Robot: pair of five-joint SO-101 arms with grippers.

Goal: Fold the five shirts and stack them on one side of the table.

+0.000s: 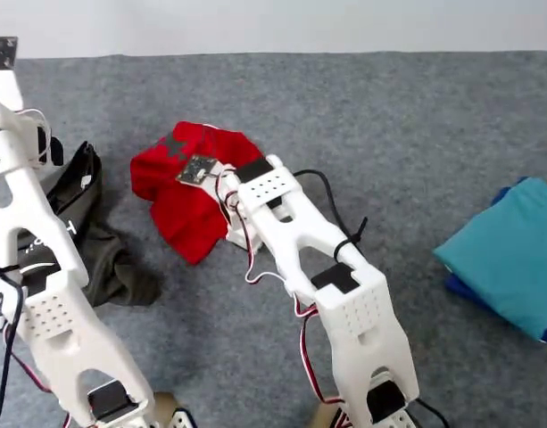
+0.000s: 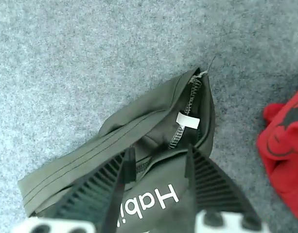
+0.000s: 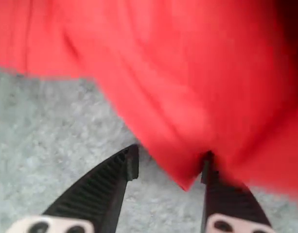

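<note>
High view: the left arm (image 1: 41,267) rises along the table's (image 1: 407,125) left edge, its wrist over a crumpled dark olive shirt (image 1: 103,250). The right arm (image 1: 327,267) stretches from the near edge toward the middle, its wrist bent down onto a bunched red shirt (image 1: 179,214) just beside the olive one. Well apart at the right edge lies a teal shirt (image 1: 514,254) on top of a blue shirt (image 1: 459,287).

Left wrist view: the left gripper (image 2: 158,162) points down at the olive shirt (image 2: 139,136), its two black fingers (image 2: 122,177) spread, with fabric showing between them. The red shirt (image 2: 285,150) lies off to one side.

Right wrist view: the right gripper (image 3: 168,167) hangs low over the grey surface with its fingers (image 3: 117,179) apart. A corner of the red shirt (image 3: 187,87) dips between them and covers the tip of one finger.
</note>
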